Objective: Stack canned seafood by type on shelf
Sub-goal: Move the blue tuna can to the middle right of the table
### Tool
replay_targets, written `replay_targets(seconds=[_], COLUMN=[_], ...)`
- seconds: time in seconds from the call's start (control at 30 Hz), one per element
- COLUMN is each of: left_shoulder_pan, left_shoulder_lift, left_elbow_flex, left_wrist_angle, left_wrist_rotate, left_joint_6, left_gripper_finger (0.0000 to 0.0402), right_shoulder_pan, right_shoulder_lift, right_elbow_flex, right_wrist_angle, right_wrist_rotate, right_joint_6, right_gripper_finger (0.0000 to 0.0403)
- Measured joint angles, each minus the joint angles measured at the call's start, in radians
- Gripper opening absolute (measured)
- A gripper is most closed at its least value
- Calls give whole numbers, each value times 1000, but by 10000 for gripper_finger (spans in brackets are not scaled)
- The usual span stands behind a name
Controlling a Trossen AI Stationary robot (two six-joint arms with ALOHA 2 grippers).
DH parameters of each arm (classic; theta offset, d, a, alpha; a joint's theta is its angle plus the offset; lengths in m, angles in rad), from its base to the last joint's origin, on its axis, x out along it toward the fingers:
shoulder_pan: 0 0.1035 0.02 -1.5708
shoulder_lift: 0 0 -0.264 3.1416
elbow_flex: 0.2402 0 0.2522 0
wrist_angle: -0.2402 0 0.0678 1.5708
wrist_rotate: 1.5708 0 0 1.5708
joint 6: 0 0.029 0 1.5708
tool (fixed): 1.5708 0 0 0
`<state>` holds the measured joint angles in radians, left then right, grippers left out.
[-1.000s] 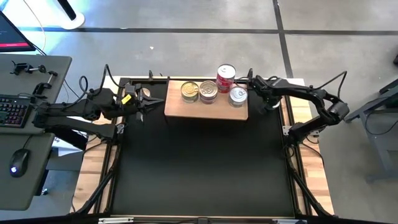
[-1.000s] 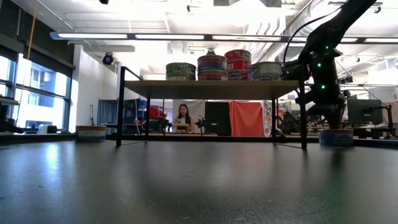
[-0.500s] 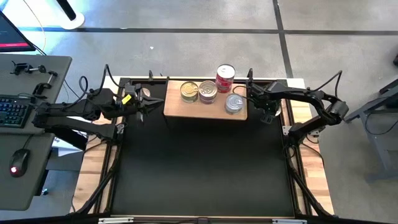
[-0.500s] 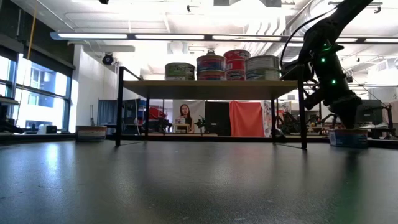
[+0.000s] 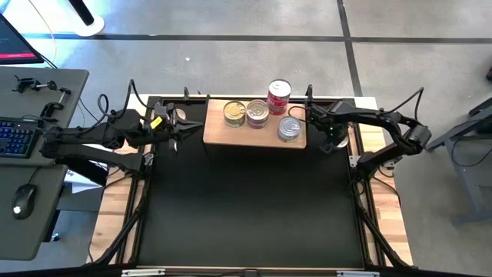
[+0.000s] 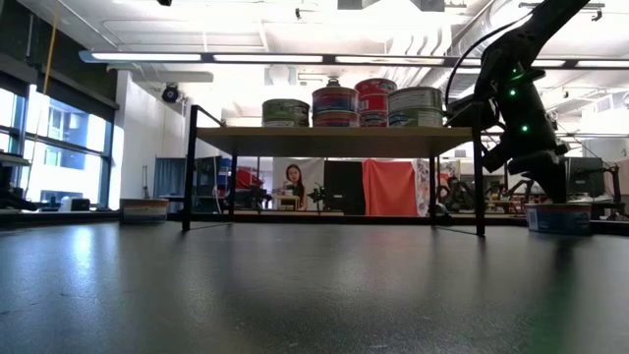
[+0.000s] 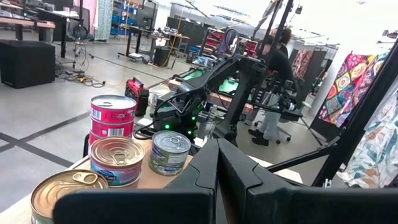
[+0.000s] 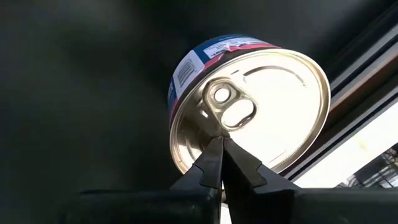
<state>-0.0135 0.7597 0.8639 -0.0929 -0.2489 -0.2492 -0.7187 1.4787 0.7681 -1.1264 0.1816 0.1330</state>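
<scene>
1. High view: a large black mat [image 5: 246, 200] covers the table, with grey floor around it and a desk with a keyboard [image 5: 17, 137] and a mouse [image 5: 21, 200] to the left.
2. Low view: beyond the mat lies an open workshop with ceiling light strips, and a person [image 6: 291, 183] sits far back beneath the shelf [image 6: 329, 140].
3. The shelf [image 5: 254, 132], a light wooden board on thin black legs, stands at the mat's far edge and bears the canned seafood: a gold-lidded tin [image 5: 234, 113], a silver tin [image 5: 257, 114] touching it, another silver tin [image 5: 289, 128] near the right end, and a red stack [image 5: 278, 95] behind.
4. One blue-labelled tin [image 8: 249, 99] sits on the mat just right of the shelf.
5. The right gripper [image 8: 221, 144] hangs over that tin's lid, fingers pressed together, holding nothing.
6. The left gripper [image 5: 178, 123] waits left of the shelf, fingers together and empty.
</scene>
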Motion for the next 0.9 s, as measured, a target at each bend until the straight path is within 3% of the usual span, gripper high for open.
replay_targets(seconds=[0.4,0.63,0.9], left_shoulder_pan=[0,0,0], left_shoulder_lift=[0,0,0], left_elbow_flex=[0,0,0], left_wrist_angle=[0,0,0], left_wrist_rotate=[-1,-1,-2], left_joint_6=[77,90,104], left_gripper_finger=[0,0,0], right_shoulder_pan=[90,91,97], right_shoulder_lift=[-31,-127,-204], right_elbow_flex=[-9,-12,-99], right_wrist_angle=[-21,2,79], right_wrist_rotate=[-23,-174,-244], right_joint_6=[-18,210,486], right_gripper_finger=[0,0,0])
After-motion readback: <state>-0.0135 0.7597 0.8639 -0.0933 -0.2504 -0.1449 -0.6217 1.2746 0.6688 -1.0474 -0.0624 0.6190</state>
